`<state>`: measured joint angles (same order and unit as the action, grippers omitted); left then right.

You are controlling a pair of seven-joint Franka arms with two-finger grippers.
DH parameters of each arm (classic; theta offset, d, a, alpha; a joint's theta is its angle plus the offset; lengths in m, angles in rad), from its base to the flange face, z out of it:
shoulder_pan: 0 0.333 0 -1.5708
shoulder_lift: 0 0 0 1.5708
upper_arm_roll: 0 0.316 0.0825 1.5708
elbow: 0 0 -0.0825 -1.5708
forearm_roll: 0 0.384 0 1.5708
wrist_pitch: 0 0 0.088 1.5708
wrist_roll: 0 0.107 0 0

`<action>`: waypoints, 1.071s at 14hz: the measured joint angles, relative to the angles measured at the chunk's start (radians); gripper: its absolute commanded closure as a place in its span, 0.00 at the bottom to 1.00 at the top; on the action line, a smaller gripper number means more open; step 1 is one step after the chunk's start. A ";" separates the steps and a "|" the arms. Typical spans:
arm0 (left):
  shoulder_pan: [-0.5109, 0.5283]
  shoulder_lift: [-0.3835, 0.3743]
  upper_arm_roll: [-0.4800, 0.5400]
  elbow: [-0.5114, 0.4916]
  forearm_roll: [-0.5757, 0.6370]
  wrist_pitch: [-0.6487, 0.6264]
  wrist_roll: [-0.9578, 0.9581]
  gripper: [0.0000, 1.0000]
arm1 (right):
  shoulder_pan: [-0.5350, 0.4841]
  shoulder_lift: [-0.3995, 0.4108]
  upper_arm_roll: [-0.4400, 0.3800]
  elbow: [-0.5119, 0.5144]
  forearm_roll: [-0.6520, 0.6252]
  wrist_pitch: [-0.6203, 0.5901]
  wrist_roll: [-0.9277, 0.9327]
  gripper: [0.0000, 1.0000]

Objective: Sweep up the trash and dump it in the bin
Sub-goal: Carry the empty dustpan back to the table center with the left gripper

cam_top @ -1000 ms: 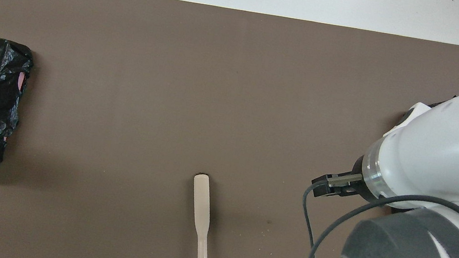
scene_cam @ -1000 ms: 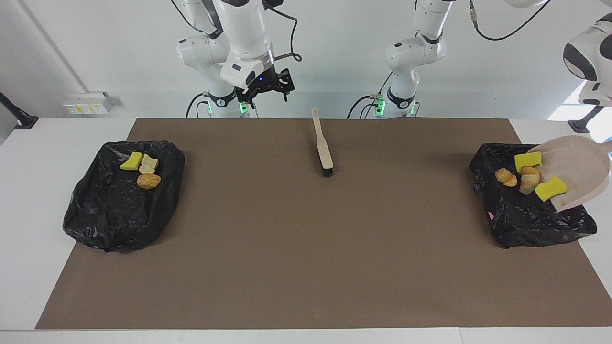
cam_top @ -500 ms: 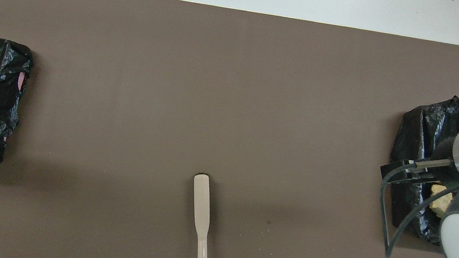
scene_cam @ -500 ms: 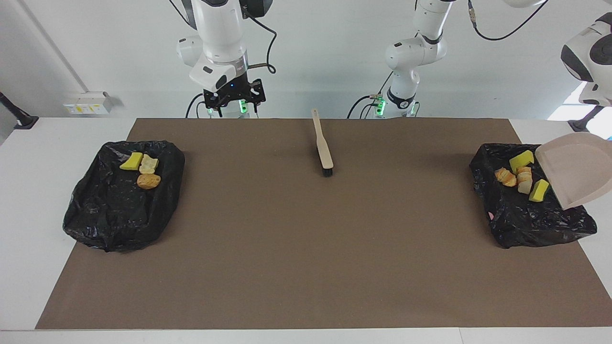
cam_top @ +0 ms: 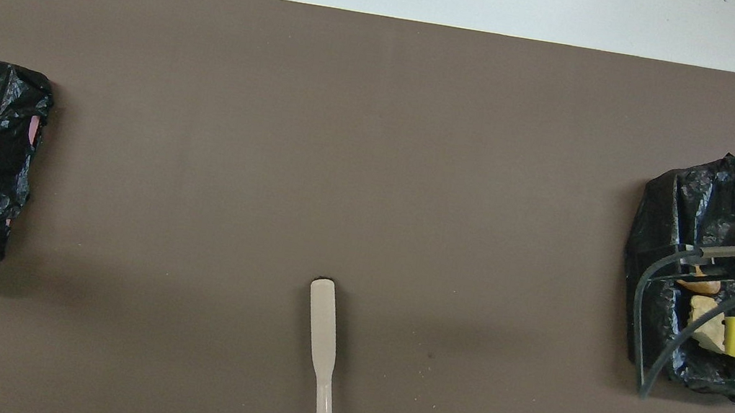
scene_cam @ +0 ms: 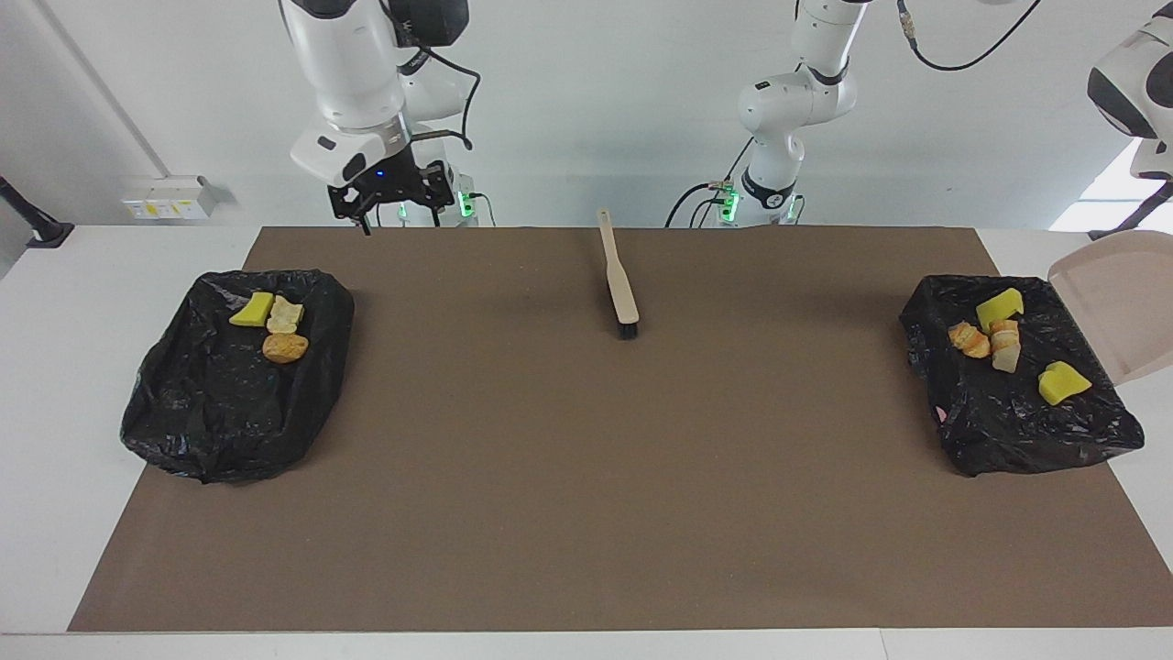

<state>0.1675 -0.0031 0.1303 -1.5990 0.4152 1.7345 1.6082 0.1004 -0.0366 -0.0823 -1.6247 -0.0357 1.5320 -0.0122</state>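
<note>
A black-lined bin (scene_cam: 1017,403) sits at the left arm's end of the desk (scene_cam: 55,385); in it lie four pieces of trash (scene_cam: 1003,341): a yellow chunk, two tan bread lumps side by side, and a second yellow chunk (scene_cam: 1063,381) apart from them, farther from the robots; a second black-lined bin (scene_cam: 234,376) at the right arm's end holds a yellow chunk, a pale lump and a brown bread lump (scene_cam: 285,346), all clustered in its part nearest the robots; the beige dustpan (scene_cam: 1123,302) is raised and tilted beside the first bin, its mouth toward the bin; the left pincer is out of view past the frame edge, stopped partly open on a thing, and what it grips cannot be seen; the right pincer (scene_cam: 392,198) hangs spread over the brown mat's (scene_cam: 586,495) edge nearest the robots, holding nothing; the brush (scene_cam: 619,275) lies flat on the mat midway between the bins, its long axis running away from the robots, bristle end farthest from them.
</note>
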 measured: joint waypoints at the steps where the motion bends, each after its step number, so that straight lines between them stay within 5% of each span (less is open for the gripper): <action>1: 0.000 -0.010 -0.001 -0.001 -0.051 -0.041 -0.082 1.00 | -0.008 0.003 -0.001 0.004 0.000 0.000 0.000 0.00; 4: -0.030 -0.038 -0.013 -0.025 -0.173 -0.159 -0.438 1.00 | -0.014 0.013 0.001 0.025 0.000 0.000 0.000 0.00; 10: -0.287 -0.129 -0.027 -0.208 -0.294 -0.171 -0.982 1.00 | -0.107 0.034 0.100 0.062 0.000 0.000 0.005 0.00; 15: -0.581 -0.121 -0.031 -0.357 -0.375 0.089 -1.473 1.00 | -0.107 0.004 0.112 0.060 0.006 -0.004 0.059 0.00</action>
<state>-0.4137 -0.1245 0.0994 -1.9564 0.0400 1.8233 0.1347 -0.0066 -0.0330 0.0294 -1.5649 -0.0296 1.5283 0.0470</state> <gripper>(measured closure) 0.674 0.000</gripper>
